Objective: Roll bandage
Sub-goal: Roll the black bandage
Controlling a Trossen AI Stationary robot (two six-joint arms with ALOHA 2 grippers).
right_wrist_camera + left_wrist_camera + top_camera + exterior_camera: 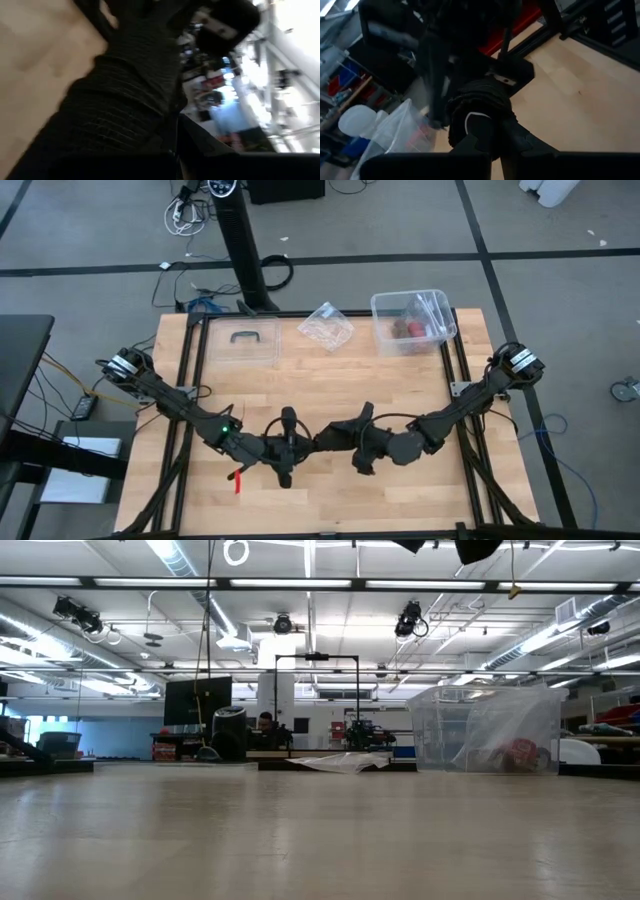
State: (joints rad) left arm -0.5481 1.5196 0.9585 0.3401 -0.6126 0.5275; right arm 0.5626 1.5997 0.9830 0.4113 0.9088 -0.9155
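Two grippers meeting above the table's (400, 395) near middle: left gripper (291, 423) clenching the bandage (480, 112) roll, right gripper (352, 425) clamping the free strip, stretching rightward from the roll, long axis running left-right between them

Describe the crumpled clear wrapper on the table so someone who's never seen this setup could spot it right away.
Start at the wooden table and go to its far edge, away from the arms. There, between the flat clear lid with a dark handle and the clear plastic box, lies the wrapper. Unlike those two rigid pieces, it is a crinkled, shapeless sheet lying flat.
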